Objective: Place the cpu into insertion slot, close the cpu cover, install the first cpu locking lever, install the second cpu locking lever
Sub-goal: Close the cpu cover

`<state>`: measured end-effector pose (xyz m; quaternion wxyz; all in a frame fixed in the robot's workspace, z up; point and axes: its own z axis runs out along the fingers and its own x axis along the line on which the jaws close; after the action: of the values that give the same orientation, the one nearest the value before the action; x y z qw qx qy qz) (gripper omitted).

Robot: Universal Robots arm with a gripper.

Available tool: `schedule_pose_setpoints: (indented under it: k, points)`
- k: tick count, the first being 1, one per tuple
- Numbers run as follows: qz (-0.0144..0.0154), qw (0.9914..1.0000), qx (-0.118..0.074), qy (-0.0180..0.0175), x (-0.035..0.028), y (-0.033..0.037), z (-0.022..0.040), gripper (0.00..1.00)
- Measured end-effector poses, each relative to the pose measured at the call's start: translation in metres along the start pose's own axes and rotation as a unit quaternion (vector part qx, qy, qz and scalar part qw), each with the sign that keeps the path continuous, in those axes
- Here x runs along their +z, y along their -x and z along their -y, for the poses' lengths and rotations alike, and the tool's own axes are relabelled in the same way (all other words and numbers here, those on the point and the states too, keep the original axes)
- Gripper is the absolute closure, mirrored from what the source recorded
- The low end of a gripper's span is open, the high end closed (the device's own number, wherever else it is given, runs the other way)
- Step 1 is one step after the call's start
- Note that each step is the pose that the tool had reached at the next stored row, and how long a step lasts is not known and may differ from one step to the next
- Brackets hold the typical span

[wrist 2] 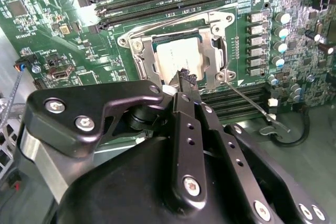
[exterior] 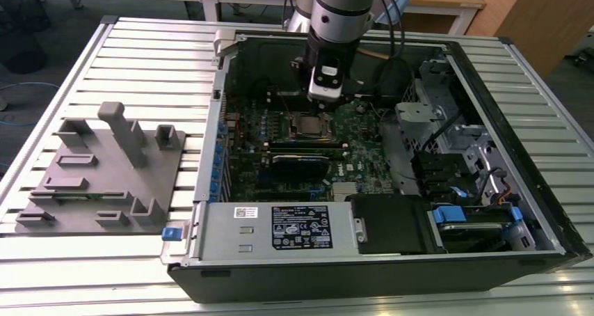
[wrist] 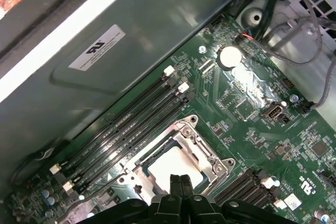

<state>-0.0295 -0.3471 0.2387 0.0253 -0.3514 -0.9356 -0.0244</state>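
The cpu (wrist 2: 176, 56) lies in the insertion slot (exterior: 307, 126) on the green board, its silvery top showing through the cut-out. The cpu cover (wrist 2: 215, 51) lies flat around it, and it appears in the first wrist view too (wrist: 212, 158). One wire lever (wrist 2: 168, 22) runs along the socket side next to the memory slots. A second lever (wrist 2: 257, 106) sticks out at an angle from the socket corner. My gripper (wrist 2: 187, 77) hangs just above the cpu's edge, shut with nothing in it; the exterior view shows my gripper (exterior: 322, 104) a little behind the socket.
Long black memory slots (wrist: 126, 129) flank the socket. A black card (exterior: 302, 159) and the power supply box (exterior: 278, 225) sit nearer the case front. Drive bays with blue tabs (exterior: 464, 215) and cables fill the exterior view's right. A grey fixture block (exterior: 102, 170) stands outside the case.
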Motion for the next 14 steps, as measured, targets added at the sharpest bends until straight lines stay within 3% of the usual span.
schedule_pose_setpoints:
  k: [4, 7, 11, 14]
  points:
    - [-0.0007, 0.99965, -0.026, -0.0017, 0.0004, 0.0, 0.0, 0.89]
    - [-0.0013, 0.99887, -0.047, -0.0031, 0.0009, 0.0001, 0.0, 0.89]
    - [-0.0022, 0.99686, -0.079, -0.0051, 0.0014, 0.0001, 0.0001, 0.89]
    - [-0.0029, 0.99471, -0.103, -0.0066, 0.0018, 0.0001, 0.0001, 0.89]
